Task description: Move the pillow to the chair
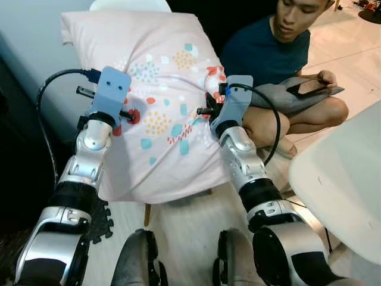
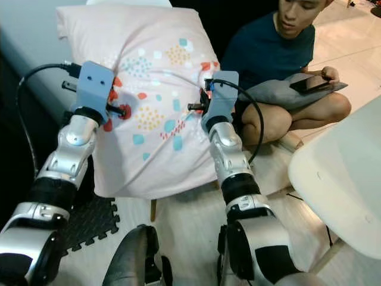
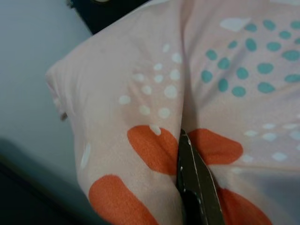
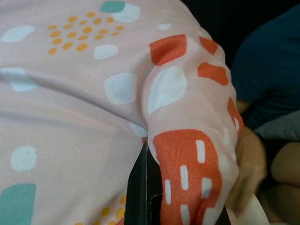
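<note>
I hold the pink patterned pillow (image 1: 164, 101) up between both arms, at 12 o'clock from my knees, off the floor. My left gripper (image 1: 122, 113) bites the pillow's left edge at about 10 o'clock. In the left wrist view one black finger (image 3: 197, 187) is buried in a fold of fabric beside orange blotches, so that claw is pinching the pillow. My right gripper (image 1: 209, 110) clamps the pillow's right edge at about 1 o'clock. In the right wrist view a black finger (image 4: 139, 187) presses into a bunched fold of cloth with orange patches, so it too is pinching the pillow. Fabric creases between the two grips, and the lower edge hangs loose above my legs.

A white chair (image 1: 342, 185) sits at 3 to 4 o'clock, well apart from the pillow; its seat edge curves beside my right forearm. A person in a dark teal shirt (image 1: 268, 53) crouches at 2 o'clock, just beyond the right gripper, holding a phone (image 1: 309, 86) over a grey cushion (image 1: 286, 95) on the lap. A pale wall (image 1: 36, 53) lies at 10 o'clock behind the pillow. Black foam floor mat (image 1: 101, 223) at 7 o'clock, near my left forearm. Light wood floor (image 1: 184, 229) under the pillow.
</note>
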You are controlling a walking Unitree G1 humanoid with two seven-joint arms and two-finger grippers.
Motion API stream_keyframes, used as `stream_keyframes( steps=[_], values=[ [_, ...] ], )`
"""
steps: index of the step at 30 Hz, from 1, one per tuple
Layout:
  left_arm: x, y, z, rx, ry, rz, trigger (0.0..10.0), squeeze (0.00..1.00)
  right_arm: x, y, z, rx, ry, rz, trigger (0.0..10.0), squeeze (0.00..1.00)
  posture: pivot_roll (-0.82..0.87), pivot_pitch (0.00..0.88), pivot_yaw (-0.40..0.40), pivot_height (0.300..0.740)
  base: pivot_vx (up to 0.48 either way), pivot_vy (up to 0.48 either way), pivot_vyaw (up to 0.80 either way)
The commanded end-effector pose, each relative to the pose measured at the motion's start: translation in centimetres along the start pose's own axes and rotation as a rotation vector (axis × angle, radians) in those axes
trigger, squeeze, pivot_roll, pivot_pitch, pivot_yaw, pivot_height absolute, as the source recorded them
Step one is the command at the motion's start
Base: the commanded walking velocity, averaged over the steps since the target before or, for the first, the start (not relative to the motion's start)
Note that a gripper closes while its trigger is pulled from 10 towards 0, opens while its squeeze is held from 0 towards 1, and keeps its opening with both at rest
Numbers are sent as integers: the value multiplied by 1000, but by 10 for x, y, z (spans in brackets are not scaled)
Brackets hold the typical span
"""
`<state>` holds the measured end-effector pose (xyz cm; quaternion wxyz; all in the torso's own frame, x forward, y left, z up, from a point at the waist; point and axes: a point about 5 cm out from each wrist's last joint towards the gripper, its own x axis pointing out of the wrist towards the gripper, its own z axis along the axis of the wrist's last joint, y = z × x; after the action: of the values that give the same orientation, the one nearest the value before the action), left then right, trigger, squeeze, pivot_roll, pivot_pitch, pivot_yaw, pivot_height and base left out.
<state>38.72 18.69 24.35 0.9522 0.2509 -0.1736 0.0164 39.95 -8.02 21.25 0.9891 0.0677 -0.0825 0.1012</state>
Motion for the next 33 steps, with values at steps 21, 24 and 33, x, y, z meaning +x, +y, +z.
stream_keyframes(
  steps=[21, 24, 33],
  values=[
    [-2, -31, -36, 210, 150, -137, 10000, 0, -1, 24, -31, -130, 142, 57, 10000, 0, 43, 211, -16, 605, 0, 0, 0],
    [-4, -30, -40, 248, 167, -107, 10000, 0, -2, 28, -35, -136, 156, 95, 10000, 0, 45, 212, -20, 605, 0, 0, 0],
    [-9, -25, -52, 273, 218, -67, 10000, 0, -1, 36, -34, -45, 148, 132, 10000, 0, 45, 211, -21, 605, 0, 0, 0]
  ],
)
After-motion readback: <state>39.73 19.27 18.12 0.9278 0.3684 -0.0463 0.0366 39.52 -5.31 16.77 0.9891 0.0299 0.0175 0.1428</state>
